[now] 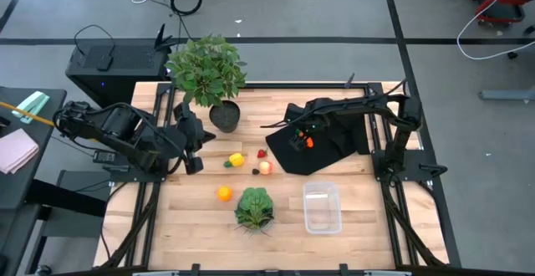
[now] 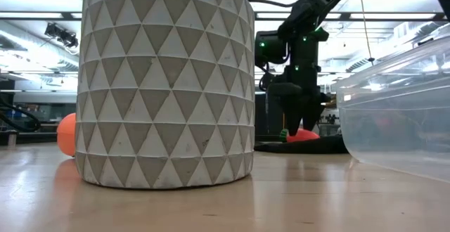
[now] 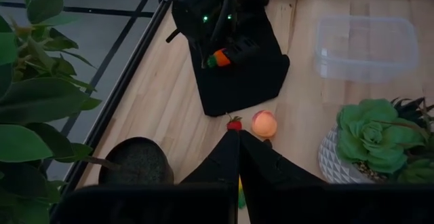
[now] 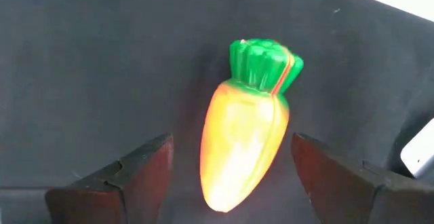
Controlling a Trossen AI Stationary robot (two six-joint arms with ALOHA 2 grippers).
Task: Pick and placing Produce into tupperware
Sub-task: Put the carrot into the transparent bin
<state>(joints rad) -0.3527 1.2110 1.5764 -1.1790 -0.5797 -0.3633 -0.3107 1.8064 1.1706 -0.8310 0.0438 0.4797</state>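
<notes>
My right end effector [image 4: 230, 166] hangs spread wide over the black cloth [image 1: 322, 146], one finger on each side of the orange carrot [image 4: 245, 129]. The carrot lies on the cloth between my fingers with its green top pointing away from my wrist; neither finger touches it. From above, this end effector [image 1: 303, 139] sits near the cloth's left part, and the carrot [image 1: 309, 141] shows as a small orange spot beside it. From bench height, the carrot [image 2: 302, 135] peeks out low behind my dark fingers.

My left end effector [image 3: 239, 139] is pressed together and holds nothing. It waits over the left side of the bench [image 1: 192, 226], beside the potted plant [image 1: 209, 71].

Out on the bare wood between my two arms lie the other pieces: the yellow piece [image 1: 236, 159], the tiny red piece [image 1: 262, 153], and the pale peach-coloured ball [image 1: 266, 168] just off the cloth's corner. The orange ball [image 1: 224, 194] rests nearer the front edge, just left of the lettuce head [image 1: 254, 207] in its patterned white pot [image 2: 165, 84].

The tupperware [image 1: 322, 207] stands right of the lettuce, in front of the cloth, well apart from the carrot. I can make out nothing inside it.
</notes>
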